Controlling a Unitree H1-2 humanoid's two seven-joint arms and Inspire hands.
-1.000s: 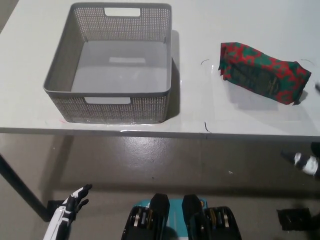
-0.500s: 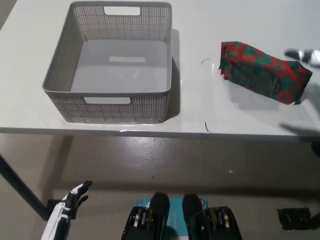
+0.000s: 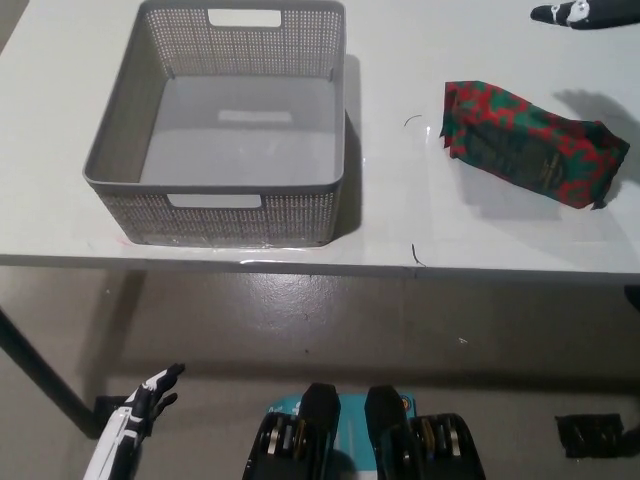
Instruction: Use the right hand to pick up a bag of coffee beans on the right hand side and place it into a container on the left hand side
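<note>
Black right hand (image 3: 585, 12) high at the top right edge of the head view, above the far part of the table, only partly in frame. Cannot tell whether open or closed; holding nothing visible. Well apart from the bag, with a soft shadow cast on the table surface just beyond the bag's right end.

Below that, bag of coffee beans (image 3: 532, 143) lying flat on the white table (image 3: 400, 210), red and green patterned with a dark label panel, tilted so the left end sits farther back and the right end nearer the front edge. Untouched, resting on the right side of the table. Thin dark marks on the tabletop near the bag's left end and toward the front edge.

Further left, grey perforated container (image 3: 225, 125) with cut-out handles, standing upright on the left part of the table, interior bare, well apart from the bag.

White left hand (image 3: 135, 420) at the lower left, below table level, resting beside the body, fingers slightly apart, holding nothing.
</note>
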